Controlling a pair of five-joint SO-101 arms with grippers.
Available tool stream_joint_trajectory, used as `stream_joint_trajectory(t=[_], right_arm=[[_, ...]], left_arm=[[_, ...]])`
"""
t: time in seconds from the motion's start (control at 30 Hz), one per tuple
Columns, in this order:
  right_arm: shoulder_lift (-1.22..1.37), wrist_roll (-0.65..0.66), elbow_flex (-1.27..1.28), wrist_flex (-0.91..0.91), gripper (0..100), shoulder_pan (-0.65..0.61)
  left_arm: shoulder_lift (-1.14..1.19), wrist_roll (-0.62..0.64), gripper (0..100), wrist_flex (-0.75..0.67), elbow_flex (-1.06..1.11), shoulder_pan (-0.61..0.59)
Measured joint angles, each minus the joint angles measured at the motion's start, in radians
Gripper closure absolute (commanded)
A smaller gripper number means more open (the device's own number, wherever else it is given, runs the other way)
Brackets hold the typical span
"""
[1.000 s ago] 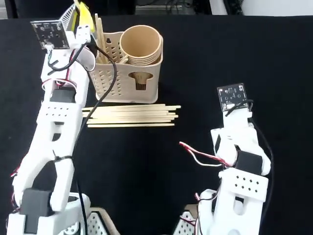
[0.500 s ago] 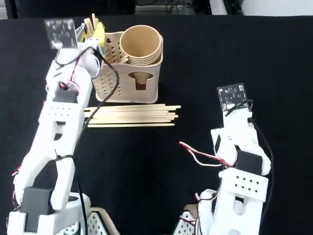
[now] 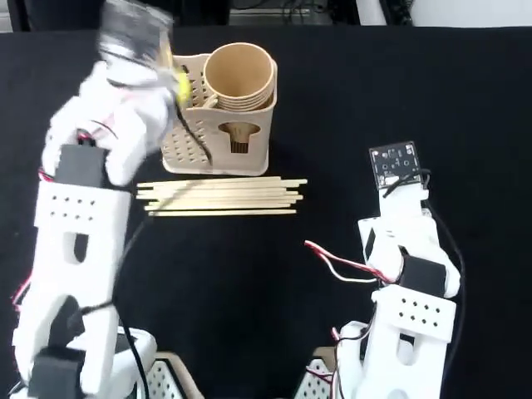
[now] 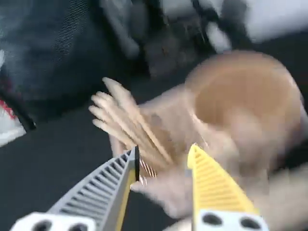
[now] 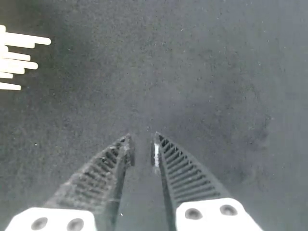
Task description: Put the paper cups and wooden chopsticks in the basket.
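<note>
wooden chopsticks: one bunch stood in the basket, blurred, just past the left gripper tips.
left gripper: fingers apart, clamped on nothing, at the basket's left end.
paper cups: stacked inside the basket's right half.
loose chopsticks: flat, just in front of the basket.
right gripper: fingers a narrow gap apart, low over the black table, well apart from the basket.
</note>
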Motion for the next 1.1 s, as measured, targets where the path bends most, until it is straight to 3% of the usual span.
stream_joint_trajectory(t=[0.1, 0.17, 0.3, 0.37, 0.5, 0.57, 0.9, 1.1], right_arm=[[0.000, 0.000, 0.000, 0.000, 92.0, 0.000], [0.000, 0.000, 0.000, 0.000, 92.0, 0.000], [0.000, 0.000, 0.000, 0.000, 92.0, 0.000], [0.000, 0.000, 0.000, 0.000, 92.0, 0.000], [0.000, 0.000, 0.000, 0.000, 92.0, 0.000], [0.000, 0.000, 0.000, 0.000, 92.0, 0.000], [0.000, 0.000, 0.000, 0.000, 92.0, 0.000], [0.000, 0.000, 0.000, 0.000, 92.0, 0.000]], left_arm=[[-0.014, -0.212, 83, 0.158, 0.072, 0.048], [-0.014, -0.344, 83, 0.138, 0.180, 0.057], [-0.012, -0.638, 82, -0.100, 0.514, 0.080], [-0.012, -0.706, 82, -0.272, 0.698, 0.112], [-0.012, -0.738, 82, -0.611, 0.936, 0.150], [-0.008, -0.744, 82, -0.684, 0.959, 0.166], [0.336, -0.741, 81, -0.562, 0.703, 0.204], [0.466, -0.675, 81, -0.549, 0.554, 0.206]])
